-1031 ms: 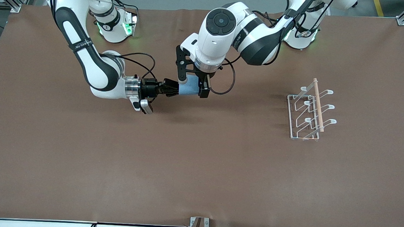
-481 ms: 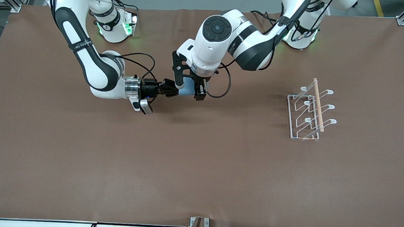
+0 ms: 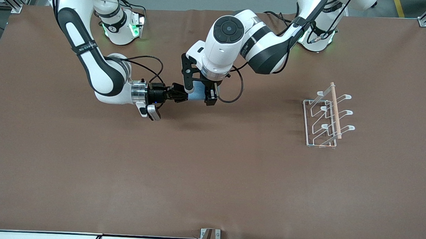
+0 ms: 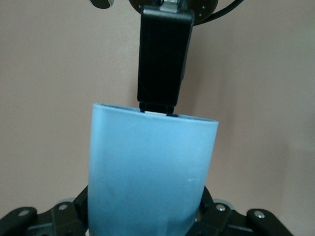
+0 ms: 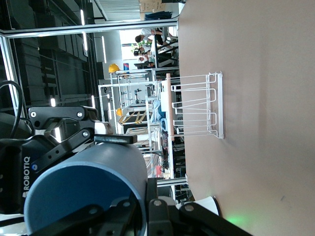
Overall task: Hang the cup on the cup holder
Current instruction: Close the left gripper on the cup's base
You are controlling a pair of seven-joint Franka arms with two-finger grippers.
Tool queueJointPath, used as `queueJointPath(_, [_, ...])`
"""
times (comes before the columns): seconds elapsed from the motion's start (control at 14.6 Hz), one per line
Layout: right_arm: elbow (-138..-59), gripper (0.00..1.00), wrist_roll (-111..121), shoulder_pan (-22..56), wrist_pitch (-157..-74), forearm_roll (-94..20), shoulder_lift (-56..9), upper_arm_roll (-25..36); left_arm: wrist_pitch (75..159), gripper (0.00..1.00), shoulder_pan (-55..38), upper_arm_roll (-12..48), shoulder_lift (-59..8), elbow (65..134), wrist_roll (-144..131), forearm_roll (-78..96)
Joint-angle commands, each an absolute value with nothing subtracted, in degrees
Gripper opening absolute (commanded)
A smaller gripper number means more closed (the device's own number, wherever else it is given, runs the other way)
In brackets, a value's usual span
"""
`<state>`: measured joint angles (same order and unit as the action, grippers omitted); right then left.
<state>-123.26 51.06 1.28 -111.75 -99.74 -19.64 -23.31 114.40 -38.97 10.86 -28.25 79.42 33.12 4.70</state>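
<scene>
The light-blue cup (image 3: 199, 92) is held on its side in the air over the table's middle, toward the robots' bases. My right gripper (image 3: 183, 94) is shut on its rim, one finger inside the mouth, as the right wrist view (image 5: 143, 209) shows on the cup (image 5: 83, 189). My left gripper (image 3: 200, 94) reaches down from above with a finger against each side of the cup (image 4: 150, 167), also in the left wrist view (image 4: 145, 219). The white wire cup holder (image 3: 326, 117) with its wooden rod stands toward the left arm's end of the table and also shows in the right wrist view (image 5: 197, 105).
The brown table (image 3: 210, 177) bears nothing else. A small metal bracket (image 3: 209, 236) sits at the edge nearest the front camera. Cables run along that edge.
My left arm has swung toward the right gripper and brought its fingers around the cup; in the last half second it has barely moved. The right arm and the cup have stayed in place.
</scene>
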Motion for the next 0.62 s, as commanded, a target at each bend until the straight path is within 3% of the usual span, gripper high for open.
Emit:
queueJointPath(0.0, [-124.01,0.36,51.60,0.71,-111.36,-101.43,-18.81,-23.99,113.99,0.33,-38.85,10.72,-28.39,78.05,32.43,4.04])
queueJointPath(0.07, [-124.01,0.71,51.77,0.79,-111.36,-101.43,-18.90,-23.99,113.91,0.30,-38.76,10.72,-28.30,77.96,32.61,4.04])
queueJointPath(0.21, [-124.01,0.92,51.77,0.62,-111.36,-101.43,-18.98,-23.99,113.73,0.25,-38.67,10.72,-28.21,77.96,32.96,3.96])
queueJointPath(0.27, [-124.01,1.00,51.77,0.62,-111.36,-101.43,-18.98,-23.99,113.56,0.23,-38.67,10.72,-28.13,78.05,32.87,3.69])
queueJointPath(0.41, [-123.93,1.00,51.77,0.44,-111.27,-101.43,-18.98,-23.99,112.59,0.21,-38.50,10.46,-27.86,77.96,32.87,3.60])
queueJointPath(0.55, [-123.93,1.00,51.77,0.09,-111.18,-101.43,-18.98,-23.99,111.71,0.27,-38.15,10.02,-27.25,77.96,32.87,2.12])
